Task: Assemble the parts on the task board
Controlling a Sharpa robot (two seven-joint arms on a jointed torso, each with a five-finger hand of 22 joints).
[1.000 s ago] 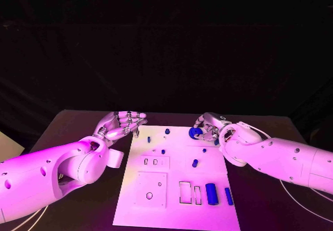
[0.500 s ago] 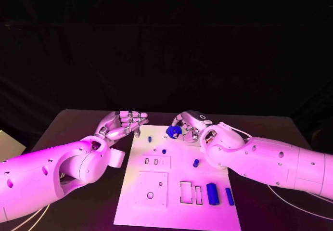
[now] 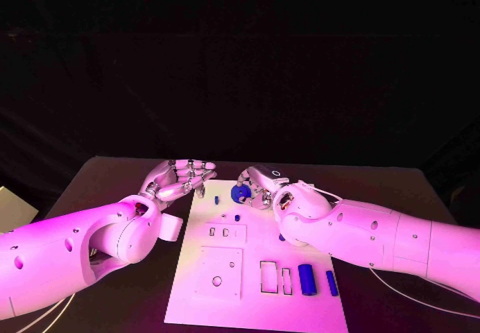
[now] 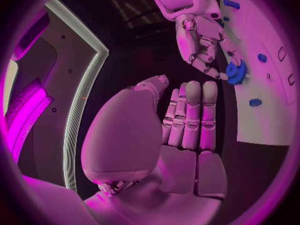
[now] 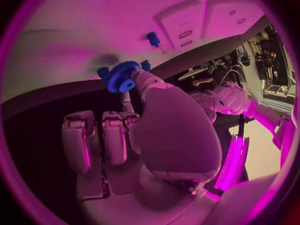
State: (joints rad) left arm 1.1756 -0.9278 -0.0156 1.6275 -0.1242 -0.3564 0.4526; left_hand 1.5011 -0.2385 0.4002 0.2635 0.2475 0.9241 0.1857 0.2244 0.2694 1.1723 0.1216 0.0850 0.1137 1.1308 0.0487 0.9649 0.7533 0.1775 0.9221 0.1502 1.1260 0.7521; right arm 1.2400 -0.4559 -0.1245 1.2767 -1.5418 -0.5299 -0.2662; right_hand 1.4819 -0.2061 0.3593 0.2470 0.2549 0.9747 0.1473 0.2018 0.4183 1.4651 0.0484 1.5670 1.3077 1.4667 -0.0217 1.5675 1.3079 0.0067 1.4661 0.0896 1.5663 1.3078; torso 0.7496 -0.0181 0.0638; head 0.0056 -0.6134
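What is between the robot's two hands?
A small blue peg stands on the white task board, between the left hand and the right hand holding the blue gear. The head view shows it.

From my console, the right hand (image 3: 262,186) reads as bare metal with a dull sheen, its segments jointed and hard-edged. It pinches a blue gear (image 5: 122,77), which looks like moulded plastic, matt, with a finely toothed rim. The left hand (image 3: 178,179) has the same metallic finish. Both arm shells appear as smooth, glossy plastic. The task board (image 3: 205,295) looks like smooth, matt plastic sheet. The table (image 3: 110,179) is matt black, possibly cloth-covered; I cannot confirm.
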